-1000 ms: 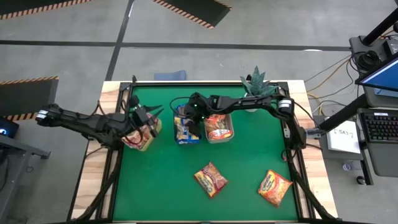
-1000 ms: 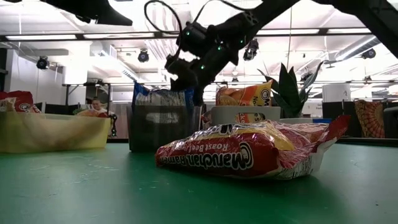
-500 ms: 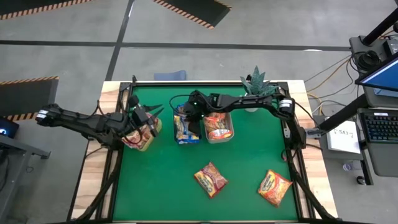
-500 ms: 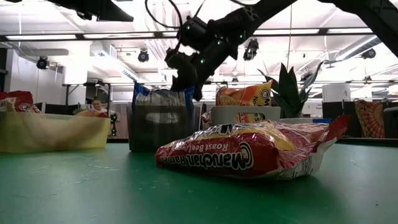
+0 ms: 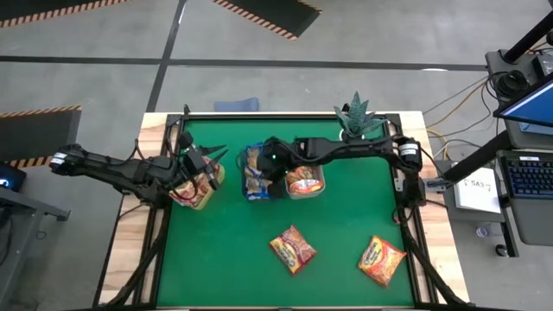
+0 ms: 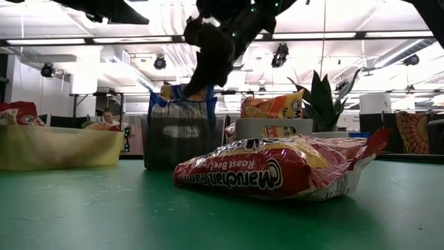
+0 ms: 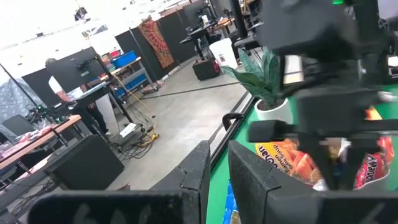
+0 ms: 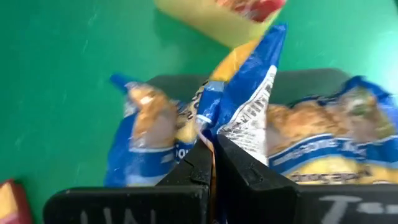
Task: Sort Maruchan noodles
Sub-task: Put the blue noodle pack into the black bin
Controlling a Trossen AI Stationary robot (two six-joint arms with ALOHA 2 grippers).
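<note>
The left gripper (image 5: 210, 166) hangs at the far left of the green table (image 5: 225, 259), over the yellowish bin (image 5: 200, 192) that holds red packets (image 5: 184, 192); its fingers (image 7: 245, 180) stand close together with only a narrow gap and nothing visible between them. Just right of that bin, the dark bin (image 5: 257, 183) holds blue-and-yellow packets (image 6: 182, 105), and the right gripper (image 5: 263, 168) is above it, its fingers (image 8: 239, 165) pinched shut on the edge of a blue-and-yellow packet (image 8: 249, 106) that stands up out of the bin. Close to the dark bin on its right is the grey bin (image 5: 306, 183) with orange packets (image 5: 302, 180) in it. A potted plant (image 5: 357, 115) stands at the far edge, right of the bins. Two loose packets lie on the near part of the table: one red-and-yellow packet (image 5: 293, 249) near the middle and another (image 5: 381, 260) toward the near right, well apart from each other.
</note>
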